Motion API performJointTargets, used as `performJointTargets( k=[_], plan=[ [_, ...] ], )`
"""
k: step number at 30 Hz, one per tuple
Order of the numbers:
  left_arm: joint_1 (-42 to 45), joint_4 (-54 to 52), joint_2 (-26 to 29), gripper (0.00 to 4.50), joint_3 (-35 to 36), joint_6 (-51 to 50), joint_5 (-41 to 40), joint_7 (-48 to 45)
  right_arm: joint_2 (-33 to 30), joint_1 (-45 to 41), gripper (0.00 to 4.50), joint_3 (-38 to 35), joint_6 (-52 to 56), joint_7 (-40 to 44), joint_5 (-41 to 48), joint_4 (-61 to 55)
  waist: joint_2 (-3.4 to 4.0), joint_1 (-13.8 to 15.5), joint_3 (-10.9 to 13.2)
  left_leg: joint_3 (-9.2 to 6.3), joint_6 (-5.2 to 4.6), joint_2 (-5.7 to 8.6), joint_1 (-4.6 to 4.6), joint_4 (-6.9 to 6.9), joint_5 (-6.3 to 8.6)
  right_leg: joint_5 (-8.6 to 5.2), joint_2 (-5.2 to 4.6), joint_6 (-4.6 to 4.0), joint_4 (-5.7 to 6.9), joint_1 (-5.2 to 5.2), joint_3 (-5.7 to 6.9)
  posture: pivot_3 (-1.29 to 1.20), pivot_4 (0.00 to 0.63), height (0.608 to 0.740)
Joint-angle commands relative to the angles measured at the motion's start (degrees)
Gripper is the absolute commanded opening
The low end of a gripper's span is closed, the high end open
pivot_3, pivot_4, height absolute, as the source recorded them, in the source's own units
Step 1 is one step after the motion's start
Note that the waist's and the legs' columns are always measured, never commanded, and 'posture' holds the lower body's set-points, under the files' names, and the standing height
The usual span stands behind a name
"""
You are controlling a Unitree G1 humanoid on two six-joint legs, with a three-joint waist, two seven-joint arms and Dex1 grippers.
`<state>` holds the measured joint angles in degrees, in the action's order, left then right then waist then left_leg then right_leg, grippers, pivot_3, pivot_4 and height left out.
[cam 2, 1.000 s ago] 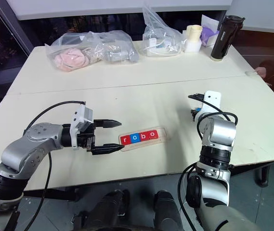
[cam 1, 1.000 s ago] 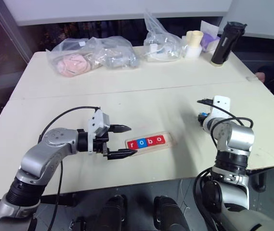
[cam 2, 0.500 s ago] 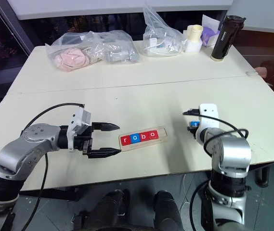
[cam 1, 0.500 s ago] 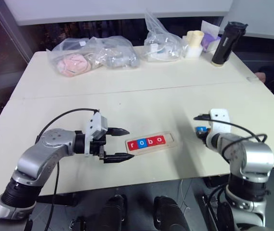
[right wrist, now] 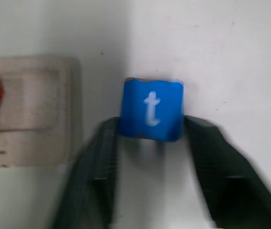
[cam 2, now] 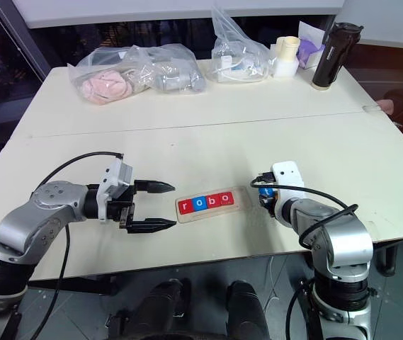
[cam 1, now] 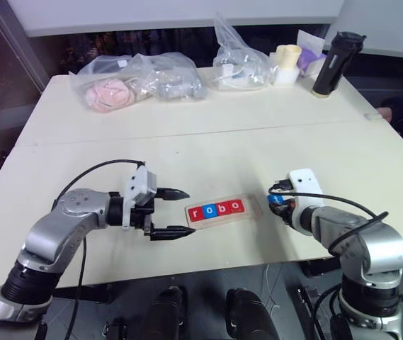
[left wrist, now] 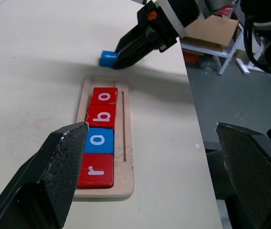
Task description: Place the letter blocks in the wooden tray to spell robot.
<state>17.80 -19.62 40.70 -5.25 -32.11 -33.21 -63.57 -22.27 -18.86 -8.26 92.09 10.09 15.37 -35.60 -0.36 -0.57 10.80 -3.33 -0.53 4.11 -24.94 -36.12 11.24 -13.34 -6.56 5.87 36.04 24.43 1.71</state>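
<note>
Tray (cam 1: 222, 210) lying crosswise on pale worktop (cam 1: 208, 152), holding r, o, b, o, with last slot (right wrist: 28, 98) bare at right end. Right gripper (right wrist: 150, 131) just beside that end, jaws pinching blue t block (right wrist: 151, 109). Left gripper (cam 1: 173, 212) off other end, jaws wide, empty.

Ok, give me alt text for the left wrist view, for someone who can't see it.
A wooden tray on a pale table holds four blocks spelling "robo", its last slot empty. Beyond it, the right gripper has a blue block at its tip.
</note>
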Motion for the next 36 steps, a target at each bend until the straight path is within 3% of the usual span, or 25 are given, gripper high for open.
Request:
performJointTargets(
  k=[1, 2, 6, 9, 12, 16, 21, 28, 34, 36],
  plan=[
    [0.47, -0.88, 0.15, 4.5, 0.82, 0.86, -0.02, -0.02, -3.5, -0.18, 4.12, 0.74, 0.41, 1.74, 2.66, -1.3, 0.0, 0.0, 0.0, 0.0, 0.0, 0.0, 0.0, 0.0, 0.0, 0.0, -0.01, 0.0, 0.0, 0.0, 0.0, 0.0, 0.15, 0.725],
    [0.37, -0.99, 0.16, 4.5, 0.88, 0.83, -0.04, 0.03, -6.96, -0.83, 4.45, 2.52, 0.0, 4.32, 4.01, -1.86, 0.0, -0.01, 0.0, 0.0, 0.0, 0.0, 0.0, 0.0, 0.0, 0.0, -0.01, 0.0, 0.0, 0.0, 0.0, 0.0, 0.15, 0.725],
    [0.39, -1.0, 0.06, 4.5, 0.86, 0.79, 0.04, 0.21, -23.62, -0.6, 4.45, 9.79, -13.23, 17.66, 6.56, -1.91, -0.01, 0.06, 0.05, 0.01, -0.02, 0.02, -0.07, -0.02, 0.01, -0.01, -0.08, 0.01, -0.05, 0.0, 0.05, 0.0, 0.15, 0.725],
    [0.58, -0.89, -0.02, 4.5, 0.75, 0.89, 0.14, 0.16, -33.93, 2.01, 4.45, 11.84, -34.84, 30.9, 3.71, 3.67, -0.04, 0.01, 0.07, 0.0, -0.04, 0.02, -0.11, -0.02, 0.02, -0.02, -0.1, 0.04, -0.16, -0.03, 0.12, 0.0, 0.15, 0.725],
    [0.99, -0.71, -0.2, 4.5, 0.65, 0.77, 0.09, 0.16, -38.59, 3.79, 4.45, 12.74, -55.25, 41.12, 0.33, 12.54, -0.07, 0.01, 0.08, 0.01, -0.1, 0.01, -0.11, -0.02, 0.06, -0.03, -0.08, 0.09, -0.29, -0.1, 0.15, 0.0, 0.15, 0.725],
    [1.24, -0.67, -0.25, 4.5, 0.56, 0.79, 0.16, 0.18, -38.9, 1.43, 4.45, 14.13, -67.63, 48.63, -1.89, 23.23, -0.08, -0.02, 0.08, 0.04, -0.12, 0.01, -0.12, -0.03, 0.07, -0.01, -0.09, 0.09, -0.36, -0.12, 0.13, 0.0, 0.15, 0.725],
    [1.18, -1.07, -0.46, 4.5, 0.83, 0.47, -0.03, 0.93, -35.71, -8.0, 4.45, 18.11, -78.58, 57.28, -5.25, 39.56, -0.06, -0.09, 0.09, 0.04, -0.12, 0.01, -0.12, -0.07, 0.07, 0.0, -0.08, 0.07, -0.29, -0.1, 0.11, 0.0, 0.15, 0.725],
    [0.32, -2.25, -0.11, 4.5, 1.39, 0.03, -0.52, 2.15, -32.68, -12.79, 4.45, 20.67, -83.61, 65.78, -7.09, 50.08, -0.07, 0.43, 0.09, 0.01, -0.12, 0.03, -0.15, -0.04, 0.08, 0.0, -0.09, 0.08, -0.31, -0.07, 0.12, 0.0, 0.15, 0.725],
    [-0.17, -2.8, 0.31, 4.5, 1.86, -0.12, -0.76, 2.78, -30.13, -14.64, 4.45, 21.24, -85.93, 67.12, -9.53, 54.24, -0.06, 0.85, 0.09, 0.01, -0.1, 0.03, -0.14, -0.1, 0.08, 0.01, -0.09, 0.07, -0.19, -0.04, 0.09, 0.0, 0.15, 0.725],
    [-0.23, -2.89, 0.38, 4.5, 1.89, -0.11, -0.78, 2.87, -29.33, -15.57, 3.93, 21.28, -86.57, 67.03, -10.42, 55.93, -0.06, 1.0, 0.09, 0.01, -0.09, 0.03, -0.13, -0.11, 0.08, 0.01, -0.08, 0.06, -0.13, -0.02, 0.09, 0.0, 0.15, 0.725]
  ],
)
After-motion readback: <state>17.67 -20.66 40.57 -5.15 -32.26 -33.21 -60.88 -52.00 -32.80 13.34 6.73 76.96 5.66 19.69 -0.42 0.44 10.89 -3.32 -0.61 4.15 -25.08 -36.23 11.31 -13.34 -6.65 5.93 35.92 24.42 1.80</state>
